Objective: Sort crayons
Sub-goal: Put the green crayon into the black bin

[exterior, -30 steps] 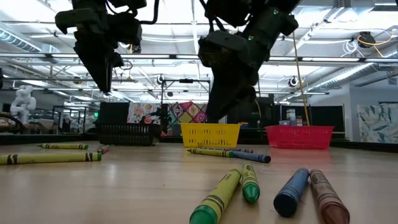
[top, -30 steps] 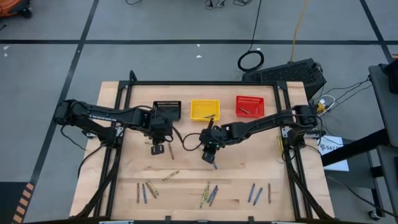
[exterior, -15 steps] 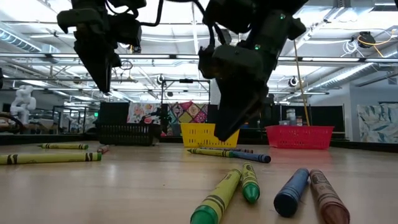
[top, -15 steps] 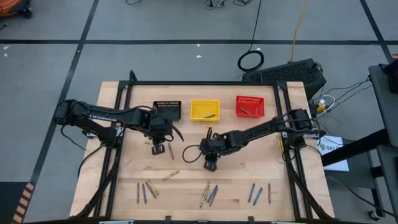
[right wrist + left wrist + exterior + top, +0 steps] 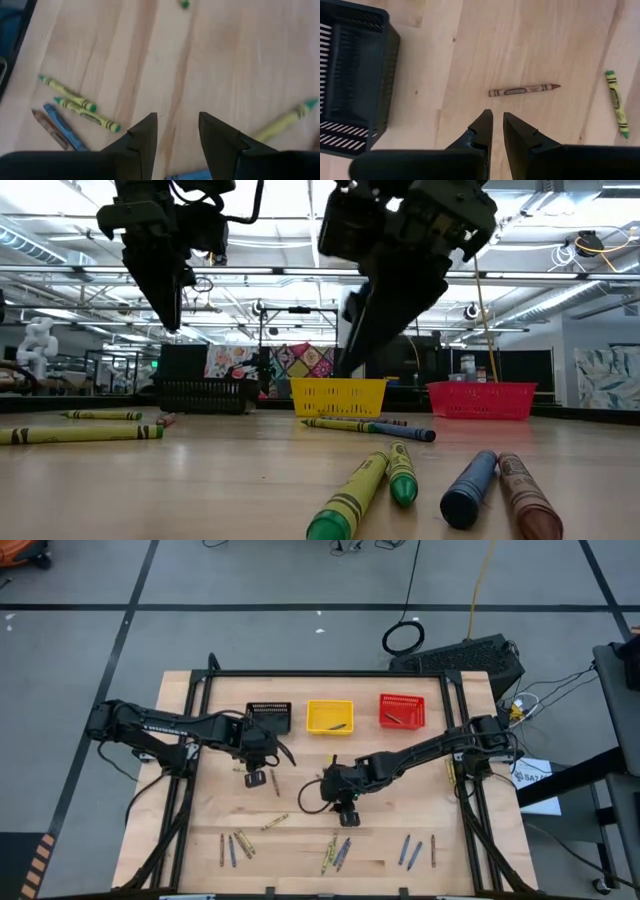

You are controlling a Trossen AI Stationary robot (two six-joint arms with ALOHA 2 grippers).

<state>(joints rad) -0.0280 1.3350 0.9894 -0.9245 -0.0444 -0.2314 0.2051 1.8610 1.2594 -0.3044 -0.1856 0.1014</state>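
Several crayons lie flat along the table's near part [image 5: 328, 855], olive-yellow, blue and brownish-red; some show close up in the low view [image 5: 402, 472]. One brownish-red crayon [image 5: 522, 90] lies just past my left gripper [image 5: 255, 778], which hangs shut and empty above the table, beside the black basket [image 5: 268, 717]. My right gripper [image 5: 347, 812] is open and empty over mid-table, pointing down; a blue crayon [image 5: 187, 176] lies below its fingers, and more crayons [image 5: 87, 114] lie beyond them. The yellow basket [image 5: 329, 717] and the red basket [image 5: 402, 711] each hold a crayon.
The three mesh baskets stand in a row at the table's far side [image 5: 338, 395]. A dark frame runs round the table [image 5: 200, 740]. A few loose crayons lie between the baskets and the crayon row. The room shows behind the table in the low view.
My right gripper has gone from near the yellow basket toward the table's near edge, to above the blue crayon at mid-table. My left gripper has kept still.
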